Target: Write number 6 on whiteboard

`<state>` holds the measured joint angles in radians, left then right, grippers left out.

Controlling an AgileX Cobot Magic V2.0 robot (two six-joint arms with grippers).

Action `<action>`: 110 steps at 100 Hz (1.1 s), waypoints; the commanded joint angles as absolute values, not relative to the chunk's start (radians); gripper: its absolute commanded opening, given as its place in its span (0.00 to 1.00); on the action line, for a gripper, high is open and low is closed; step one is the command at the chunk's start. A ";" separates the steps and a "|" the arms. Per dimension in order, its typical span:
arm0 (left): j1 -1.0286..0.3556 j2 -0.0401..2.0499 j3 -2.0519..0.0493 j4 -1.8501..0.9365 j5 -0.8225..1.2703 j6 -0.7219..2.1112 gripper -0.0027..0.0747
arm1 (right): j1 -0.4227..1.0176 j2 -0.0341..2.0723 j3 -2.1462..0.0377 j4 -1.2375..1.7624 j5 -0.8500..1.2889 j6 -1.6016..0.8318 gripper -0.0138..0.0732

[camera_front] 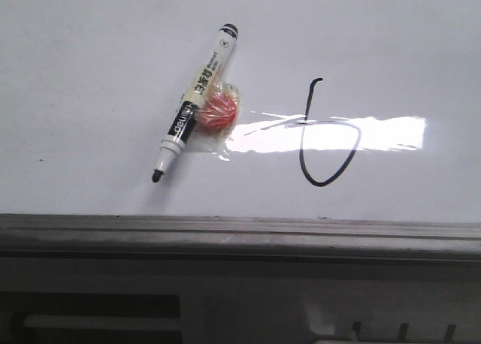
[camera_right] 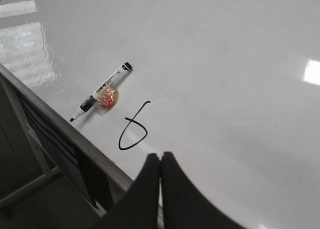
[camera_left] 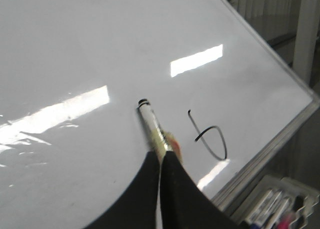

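The number 6 point(camera_front: 301, 156) is drawn in thin black ink on the glossy whiteboard point(camera_front: 90, 66), right of centre. A marker pen point(camera_front: 197, 96) lies flat on the board to its left, uncapped tip toward the near rim, with a red-orange lump point(camera_front: 219, 111) taped to its barrel. Neither gripper appears in the front view. My left gripper point(camera_left: 161, 153) is shut with nothing in it, and the marker pen point(camera_left: 149, 118) and the 6 point(camera_left: 215, 127) lie beyond its tips. My right gripper point(camera_right: 160, 156) is shut and empty, hanging over the board point(camera_right: 225, 64) near the 6 point(camera_right: 146, 133).
The board's grey metal rim point(camera_front: 225, 231) runs along the near edge. A tray holding several spare markers point(camera_left: 275, 204) sits below the rim in the left wrist view. Bright light reflections streak the board point(camera_front: 376, 134). A dark support frame point(camera_right: 35, 139) shows under the edge.
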<state>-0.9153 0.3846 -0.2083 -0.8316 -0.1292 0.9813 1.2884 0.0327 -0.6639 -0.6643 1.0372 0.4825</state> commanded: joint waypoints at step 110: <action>-0.153 -0.035 0.049 -0.204 0.307 0.089 0.01 | 1.284 0.048 -0.679 -0.698 0.977 0.481 0.11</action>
<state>-0.1558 -0.0063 0.0046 -0.1828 0.3411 0.0994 1.2844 0.0215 -0.6595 -0.6613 1.0395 0.4825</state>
